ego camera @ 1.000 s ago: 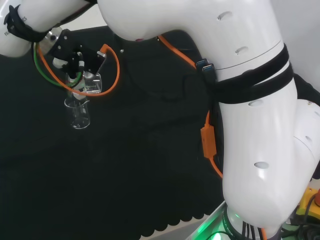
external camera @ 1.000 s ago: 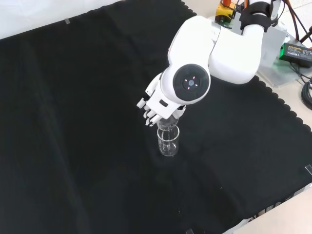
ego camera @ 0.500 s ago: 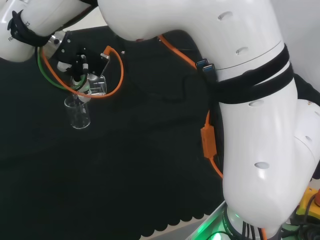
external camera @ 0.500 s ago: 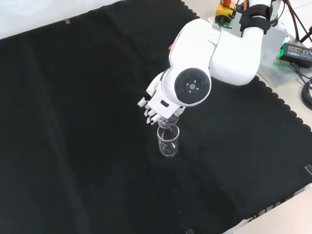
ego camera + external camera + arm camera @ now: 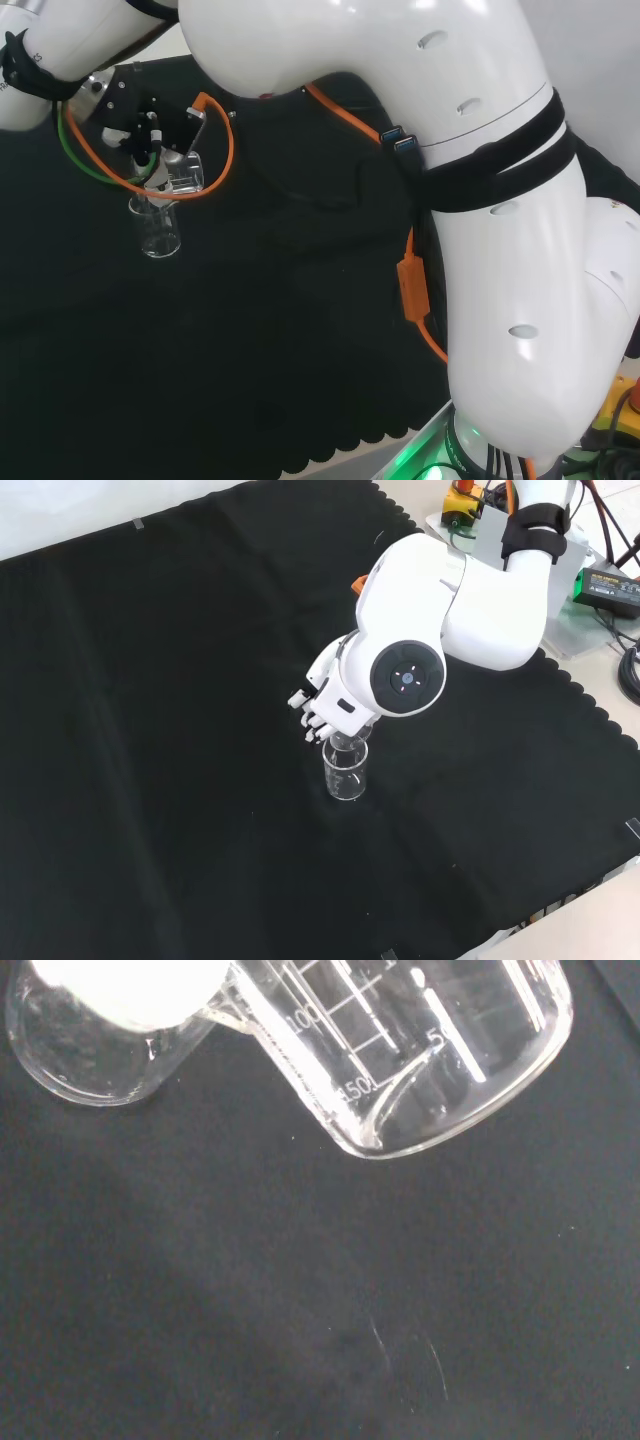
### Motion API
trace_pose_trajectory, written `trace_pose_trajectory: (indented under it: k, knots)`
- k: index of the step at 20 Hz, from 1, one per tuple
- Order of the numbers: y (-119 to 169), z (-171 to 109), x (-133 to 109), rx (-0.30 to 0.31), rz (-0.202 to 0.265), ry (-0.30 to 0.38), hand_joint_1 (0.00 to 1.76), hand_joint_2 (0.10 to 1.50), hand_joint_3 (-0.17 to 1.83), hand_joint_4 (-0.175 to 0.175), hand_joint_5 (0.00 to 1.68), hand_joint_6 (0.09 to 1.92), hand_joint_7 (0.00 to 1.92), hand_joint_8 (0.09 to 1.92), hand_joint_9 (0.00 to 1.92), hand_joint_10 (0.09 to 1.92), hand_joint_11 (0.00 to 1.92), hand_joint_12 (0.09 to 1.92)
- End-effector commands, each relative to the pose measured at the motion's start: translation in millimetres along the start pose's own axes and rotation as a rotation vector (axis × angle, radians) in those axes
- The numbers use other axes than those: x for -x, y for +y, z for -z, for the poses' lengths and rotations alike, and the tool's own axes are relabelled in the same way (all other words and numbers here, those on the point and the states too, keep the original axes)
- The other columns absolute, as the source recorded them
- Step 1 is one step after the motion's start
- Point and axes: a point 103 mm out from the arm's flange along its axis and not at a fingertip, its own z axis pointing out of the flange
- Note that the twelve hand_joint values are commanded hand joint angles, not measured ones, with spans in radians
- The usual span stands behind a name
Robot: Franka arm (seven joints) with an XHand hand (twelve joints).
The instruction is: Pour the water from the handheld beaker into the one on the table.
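A clear beaker (image 5: pixel 346 771) stands upright on the black cloth (image 5: pixel 150 730), also seen in the head view (image 5: pixel 158 229). Just above it my hand (image 5: pixel 318 709) is curled round a second clear beaker (image 5: pixel 181 171), which is tipped with its lip over the standing one's mouth. In the wrist view the held beaker (image 5: pixel 420 1050) is large and slanted, with printed scale marks, and its spout reaches the rim of the standing beaker (image 5: pixel 85 1055). I cannot tell how much water either holds. The hand's black palm side (image 5: pixel 140 110) shows in the head view.
The arm's big white link with its round grey cap (image 5: pixel 405 678) hangs over the hand in the front view. An orange cable (image 5: pixel 215 150) loops beside the held beaker. Electronics and cables (image 5: pixel 600 580) lie off the cloth's scalloped edge at the back right.
In the front view the arm's big link has drifted right and slightly down. The hand stays over the standing beaker with the held beaker still tipped at its mouth.
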Motion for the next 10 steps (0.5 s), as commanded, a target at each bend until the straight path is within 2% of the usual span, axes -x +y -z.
trace_pose_trajectory:
  k: [1, 10]
  knots:
    - [-3.9, -9.0, 8.1, 0.009, -0.007, 0.006, 1.25, 1.19, -0.17, -0.127, 0.86, 1.15, 1.12, 1.0, 1.14, 1.12, 0.97, 0.92]
    - [-3.2, -3.3, 3.3, 0.001, -0.002, -0.026, 1.25, 1.19, -0.17, -0.127, 0.86, 1.15, 1.12, 1.0, 1.14, 1.12, 0.97, 0.92]
